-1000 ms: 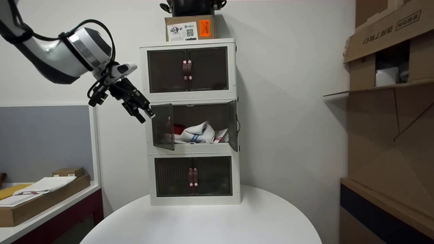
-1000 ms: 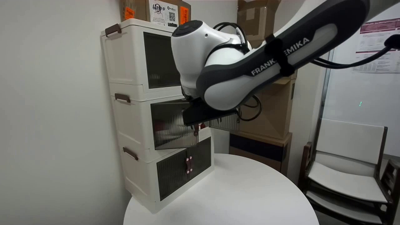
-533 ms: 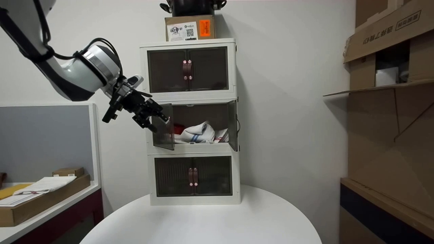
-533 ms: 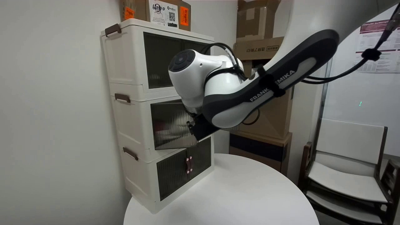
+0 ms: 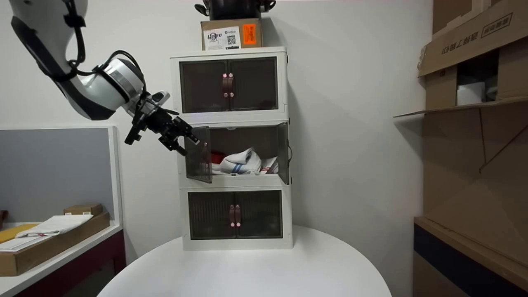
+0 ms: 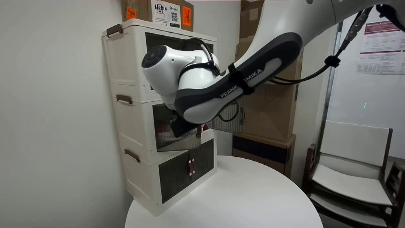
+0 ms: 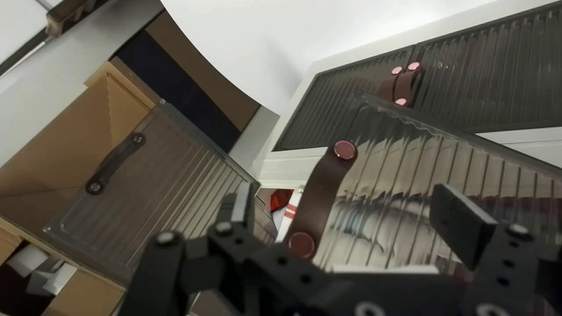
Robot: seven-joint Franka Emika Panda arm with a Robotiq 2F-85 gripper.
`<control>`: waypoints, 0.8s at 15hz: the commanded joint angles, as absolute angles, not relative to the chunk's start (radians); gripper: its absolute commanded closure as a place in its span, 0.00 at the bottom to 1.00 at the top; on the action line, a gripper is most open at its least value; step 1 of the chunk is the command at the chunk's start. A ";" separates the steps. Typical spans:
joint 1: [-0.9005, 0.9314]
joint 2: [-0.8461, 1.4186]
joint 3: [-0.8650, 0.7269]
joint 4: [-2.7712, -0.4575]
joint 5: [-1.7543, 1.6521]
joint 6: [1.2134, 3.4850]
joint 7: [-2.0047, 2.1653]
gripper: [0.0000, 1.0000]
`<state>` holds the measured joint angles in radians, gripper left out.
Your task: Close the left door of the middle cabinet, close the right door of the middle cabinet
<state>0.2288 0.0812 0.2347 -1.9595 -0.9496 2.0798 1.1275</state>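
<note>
In an exterior view, "FRANK" and "EMIKA" read either side of a strap (image 6: 239,80) on the arm (image 6: 218,87). Both the left door (image 5: 198,166) and the right door (image 5: 283,152) of the middle cabinet (image 5: 243,180) stand open, while four other doors (image 5: 204,86) are closed. The claw (image 7: 344,204), its two fingers (image 7: 461,224) apart, is near the left door, whose brown handle (image 7: 322,195) is clearest in the wrist view.

Even, moderate light fills both exterior views; in an exterior view a soft shadow lies on the wall (image 5: 350,136) right of the tower (image 5: 247,180). The wrist view washes the counter (image 7: 228,30) almost to white; the fingers (image 7: 461,224) look dark and soft, and the ribbed left door (image 7: 395,197) breaks what shows through it into wavy streaks.
</note>
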 commanded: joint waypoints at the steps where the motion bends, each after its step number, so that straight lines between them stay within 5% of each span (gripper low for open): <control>1: 0.260 0.165 0.235 -1.827 -0.962 2.027 1.130 0.00; 12: 0.295 0.437 0.159 -1.471 -1.093 2.033 1.110 0.00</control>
<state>0.2678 0.3341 0.1922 -1.6072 -1.0619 2.0596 1.1277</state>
